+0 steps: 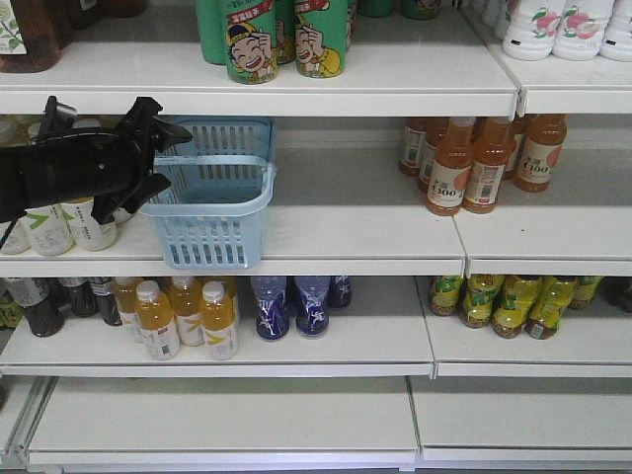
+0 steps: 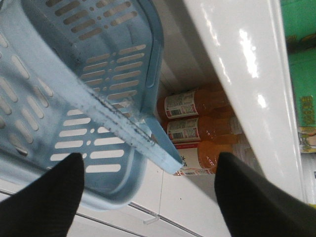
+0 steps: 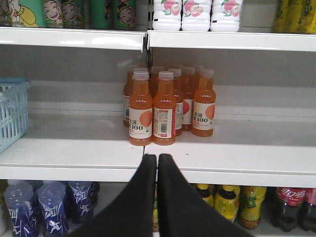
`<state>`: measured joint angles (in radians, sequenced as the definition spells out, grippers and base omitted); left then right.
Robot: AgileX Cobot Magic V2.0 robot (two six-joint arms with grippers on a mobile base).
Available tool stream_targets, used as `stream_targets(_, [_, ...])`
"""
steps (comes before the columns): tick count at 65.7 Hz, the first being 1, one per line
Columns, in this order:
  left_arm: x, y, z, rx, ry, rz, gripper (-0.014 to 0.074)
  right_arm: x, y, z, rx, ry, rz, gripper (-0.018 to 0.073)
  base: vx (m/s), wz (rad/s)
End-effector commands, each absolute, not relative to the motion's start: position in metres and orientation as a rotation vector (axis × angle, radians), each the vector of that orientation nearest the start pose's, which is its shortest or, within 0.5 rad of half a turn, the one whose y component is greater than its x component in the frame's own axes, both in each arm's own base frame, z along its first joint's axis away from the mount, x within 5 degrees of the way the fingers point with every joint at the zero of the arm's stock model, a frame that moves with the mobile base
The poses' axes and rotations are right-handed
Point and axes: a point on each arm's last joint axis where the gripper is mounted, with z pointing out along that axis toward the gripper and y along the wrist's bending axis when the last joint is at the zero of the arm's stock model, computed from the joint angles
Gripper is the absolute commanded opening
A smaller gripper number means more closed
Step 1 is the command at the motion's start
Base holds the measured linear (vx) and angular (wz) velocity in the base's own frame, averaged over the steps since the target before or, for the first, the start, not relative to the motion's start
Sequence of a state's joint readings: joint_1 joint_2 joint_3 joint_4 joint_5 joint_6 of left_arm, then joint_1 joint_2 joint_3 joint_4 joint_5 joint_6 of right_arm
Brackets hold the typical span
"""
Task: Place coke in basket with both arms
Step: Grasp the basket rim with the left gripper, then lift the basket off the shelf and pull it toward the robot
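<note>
Our left fingers (image 2: pixel 49 197) spread wide, basket (image 1: pixel 212 227) handle between them, likely to steady it; right fingers (image 3: pixel 170 197) pressed together, empty. We see coke.

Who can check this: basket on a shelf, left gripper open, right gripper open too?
One slip: the right gripper is shut, as the right wrist view shows. The basket is on a shelf and the left gripper is open.

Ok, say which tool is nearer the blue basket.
Left. The left tool is open beside the basket; the right tool, shut, faces the orange drink bottles, basket off to its left.
</note>
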<state>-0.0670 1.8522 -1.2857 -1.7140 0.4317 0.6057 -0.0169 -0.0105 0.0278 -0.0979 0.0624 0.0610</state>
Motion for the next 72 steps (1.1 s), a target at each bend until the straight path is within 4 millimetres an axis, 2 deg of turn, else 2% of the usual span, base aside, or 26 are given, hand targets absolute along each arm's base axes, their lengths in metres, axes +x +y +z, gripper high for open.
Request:
stream_targets(1, [0.425,-0.067,0.286,-0.817,1.873,-1.247,0.0536,0.056,-0.001,0.203,-0.026,1.491,-0.058,-0.0005,0.00,0.00])
stream_targets(23, [0.450,-0.067,0.261,-0.909,1.885,-1.248,0.0534,0.056,-0.001,0.203,-0.026,1.491,-0.058,-0.0005,0.00,0.00])
stream_targets(35, [0.457,-0.067,0.262,-0.898,1.876,-1.252,0.0509,0.056,-0.001,0.203,-0.026,1.491,-0.058,-0.0005,0.00,0.00])
stream_targets(40, [0.459,-0.067,0.262,-0.900,1.870,-1.244,0.0454,0.056,-0.001,0.203,-0.026,1.491,-0.058,-0.0005,0.00,0.00])
stream_targets(47, [0.459,-0.066,0.262,-0.908,1.867,-1.231,0.0331,0.056,-0.001,0.203,-0.026,1.491,-0.058,-0.0005,0.00,0.00])
stream_targets(60, [0.458,-0.067,0.262,-0.887,1.878,-1.237,0.0014,0.056,-0.001,0.203,-0.026,1.491,-0.058,-0.0005,0.00,0.00])
stream_targets(62, [0.458,-0.068,0.262,-0.865,1.887,-1.243,-0.0010,0.056,-0.001,0.203,-0.026,1.491,-0.058,-0.0005,0.00,0.00])
stream_targets(72, [0.450,-0.080,0.263,-0.654,1.991,-1.309,-0.0008,0.056,-0.001,0.203,-0.026,1.491,-0.058,-0.0005,0.00,0.00])
